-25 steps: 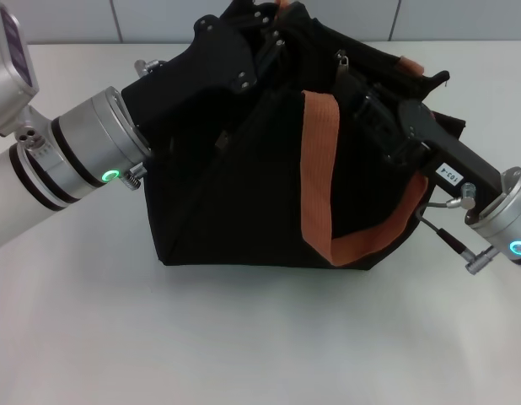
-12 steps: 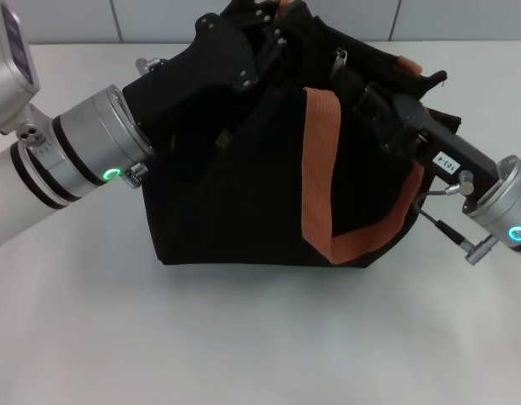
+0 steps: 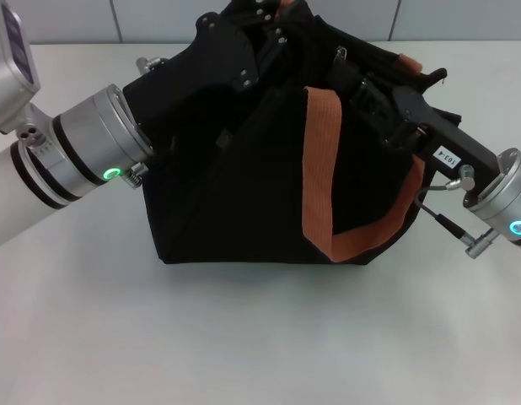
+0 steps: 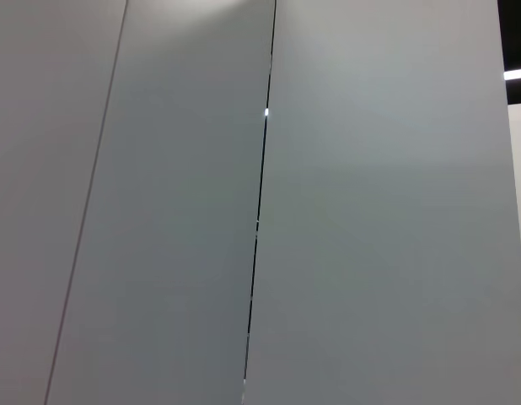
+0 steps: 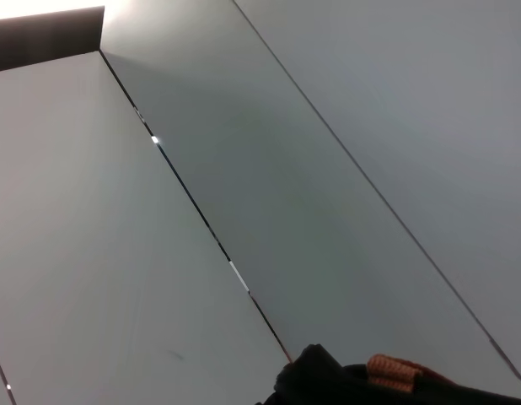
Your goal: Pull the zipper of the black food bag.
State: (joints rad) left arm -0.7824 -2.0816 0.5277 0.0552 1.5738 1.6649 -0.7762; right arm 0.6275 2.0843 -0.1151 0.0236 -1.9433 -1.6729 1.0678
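Observation:
The black food bag [image 3: 235, 186] stands on the white table in the middle of the head view, with an orange-brown strap [image 3: 319, 169] hanging down its front. The small silver zipper pull [image 3: 341, 57] shows at the bag's top, right of centre. My left gripper [image 3: 244, 51] lies against the bag's top left edge. My right gripper [image 3: 374, 97] reaches in from the right and lies on the bag's top, just below and to the right of the zipper pull. The right wrist view shows a bit of the bag [image 5: 319, 375] and strap [image 5: 395, 369].
The white table [image 3: 244, 337] stretches in front of the bag, with a grey panelled wall behind it. The left wrist view shows only wall panels [image 4: 370, 211]. My left arm's silver wrist [image 3: 83, 152] is beside the bag's left side.
My right arm has hardly moved along the bag's top. The left arm and the zipper pull have hardly moved.

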